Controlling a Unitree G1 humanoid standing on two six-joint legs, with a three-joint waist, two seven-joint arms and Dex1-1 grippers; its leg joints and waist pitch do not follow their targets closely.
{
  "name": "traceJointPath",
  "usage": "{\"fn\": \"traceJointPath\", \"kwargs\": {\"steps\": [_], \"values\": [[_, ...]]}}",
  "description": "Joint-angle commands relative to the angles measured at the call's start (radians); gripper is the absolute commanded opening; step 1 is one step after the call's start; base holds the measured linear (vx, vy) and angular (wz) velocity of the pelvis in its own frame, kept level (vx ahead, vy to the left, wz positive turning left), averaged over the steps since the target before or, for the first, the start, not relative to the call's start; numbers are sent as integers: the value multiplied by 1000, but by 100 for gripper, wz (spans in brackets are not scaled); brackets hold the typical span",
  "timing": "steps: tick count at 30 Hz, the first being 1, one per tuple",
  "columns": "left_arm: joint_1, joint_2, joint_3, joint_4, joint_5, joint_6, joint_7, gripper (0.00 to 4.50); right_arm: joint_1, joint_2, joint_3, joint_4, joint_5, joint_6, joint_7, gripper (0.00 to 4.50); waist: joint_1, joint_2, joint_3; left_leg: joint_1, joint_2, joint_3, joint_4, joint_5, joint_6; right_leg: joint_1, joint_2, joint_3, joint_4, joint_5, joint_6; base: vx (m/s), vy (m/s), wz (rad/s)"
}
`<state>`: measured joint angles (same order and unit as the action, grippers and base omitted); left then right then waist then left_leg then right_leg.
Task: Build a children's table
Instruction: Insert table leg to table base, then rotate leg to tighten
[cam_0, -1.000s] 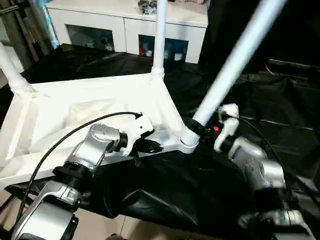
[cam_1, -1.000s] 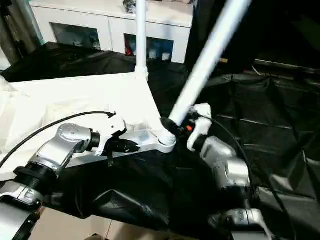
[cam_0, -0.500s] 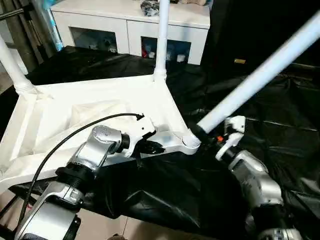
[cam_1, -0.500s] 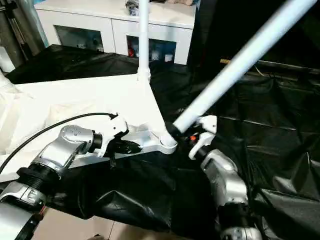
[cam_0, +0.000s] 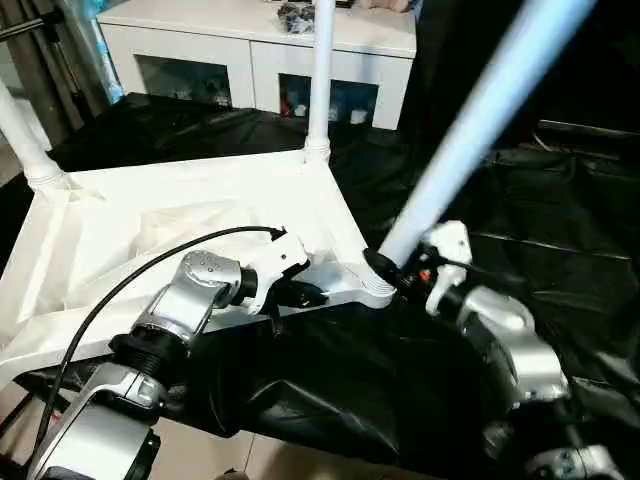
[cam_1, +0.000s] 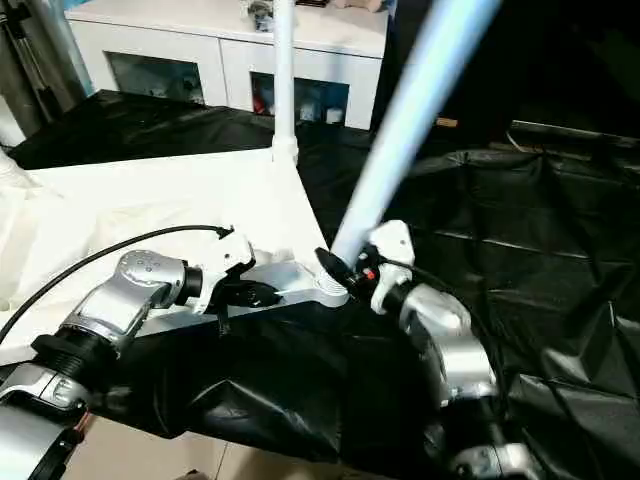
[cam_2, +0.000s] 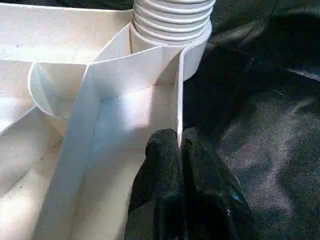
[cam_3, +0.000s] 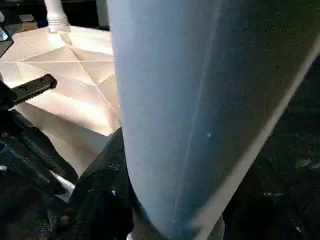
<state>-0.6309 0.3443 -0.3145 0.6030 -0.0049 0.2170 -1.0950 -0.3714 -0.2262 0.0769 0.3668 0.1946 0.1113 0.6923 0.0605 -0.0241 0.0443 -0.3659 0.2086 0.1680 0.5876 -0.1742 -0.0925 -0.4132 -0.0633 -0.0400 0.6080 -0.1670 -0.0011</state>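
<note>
The children's table top (cam_0: 150, 215) lies upside down on black cloth. Two white legs stand in its sockets, one at the far corner (cam_0: 320, 70) and one at the left (cam_0: 22, 140). My left gripper (cam_0: 300, 293) is shut on the top's thin near rim (cam_2: 178, 107), just beside the near-right corner socket (cam_0: 372, 288). My right gripper (cam_0: 395, 270) is shut on the bottom of a third leg (cam_0: 470, 130), which leans up and to the right from that socket. This leg isn't seated in the ridged socket, and a black finger (cam_3: 102, 190) presses against the tube (cam_3: 190, 110).
A white cabinet with glass doors (cam_0: 250, 60) stands behind the work surface. Black cloth (cam_0: 560, 220) covers the surface to the right and hangs over the near edge. A black cable (cam_0: 120, 290) loops over my left forearm.
The leg in my right gripper swung from a low lean to the right to a steeper angle. My right hand moved in closer to the corner socket. The left gripper stayed on the rim.
</note>
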Motion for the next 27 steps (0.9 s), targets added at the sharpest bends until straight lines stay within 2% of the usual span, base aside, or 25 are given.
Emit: {"fn": "traceJointPath", "kwargs": {"steps": [1, 9, 13, 15, 16, 17, 21, 27], "values": [[7, 7, -7, -12, 11, 8, -5, 0, 3, -17, 38, 82, -41, 60, 36, 189, 0, 2, -49, 9, 13, -4, -81, -351, 4, 36, -61, 31, -97, -459, -135, 0, 0, 0], [4, 30, -28, -33, 7, -16, -75, 0, -57, -24, 58, 157, 1, 43, 181, 189, -2, -2, -52, 7, 15, -3, -81, -339, 7, 40, -62, 32, -94, -418, -151, 0, 0, 0], [2, 45, -41, -53, -6, -39, -138, 0, -84, -42, 70, 198, 22, 39, 288, 189, -2, -2, -55, 6, 15, 0, -79, -309, 15, 44, -61, 33, -87, -349, -178, 0, 0, 0], [4, 56, -48, -71, -17, -44, -182, 0, -92, -58, 85, 211, 24, 44, 346, 189, 0, -9, -56, 5, 17, 1, -78, -290, 25, 46, -62, 33, -82, -315, -194, 0, 0, 0], [5, 62, -52, -80, -22, -45, -205, 0, -97, -64, 91, 219, 22, 46, 374, 189, 2, -5, -55, 6, 18, 3, -77, -279, 27, 45, -62, 34, -82, -298, -199, 0, 0, 0], [7, 76, -59, -96, -34, -51, -251, 0, -98, -79, 109, 223, 16, 51, 424, 189, 1, -9, -56, 6, 18, 3, -78, -277, 28, 47, -62, 32, -80, -290, -205, 0, 0, 0], [1, 82, -55, -94, -33, -50, -253, 0, -94, -91, 130, 219, 2, 42, 459, 189, 4, -7, -55, 9, 20, 3, -79, -275, 24, 47, -62, 33, -77, -276, -211, 0, 0, 0], [-10, 79, -41, -66, -16, -64, -219, 0, -95, -89, 137, 238, -15, 6, 480, 189, 6, -12, -56, 10, 20, 2, -79, -291, 15, 46, -64, 33, -79, -301, -207, 0, 0, 0]]}}
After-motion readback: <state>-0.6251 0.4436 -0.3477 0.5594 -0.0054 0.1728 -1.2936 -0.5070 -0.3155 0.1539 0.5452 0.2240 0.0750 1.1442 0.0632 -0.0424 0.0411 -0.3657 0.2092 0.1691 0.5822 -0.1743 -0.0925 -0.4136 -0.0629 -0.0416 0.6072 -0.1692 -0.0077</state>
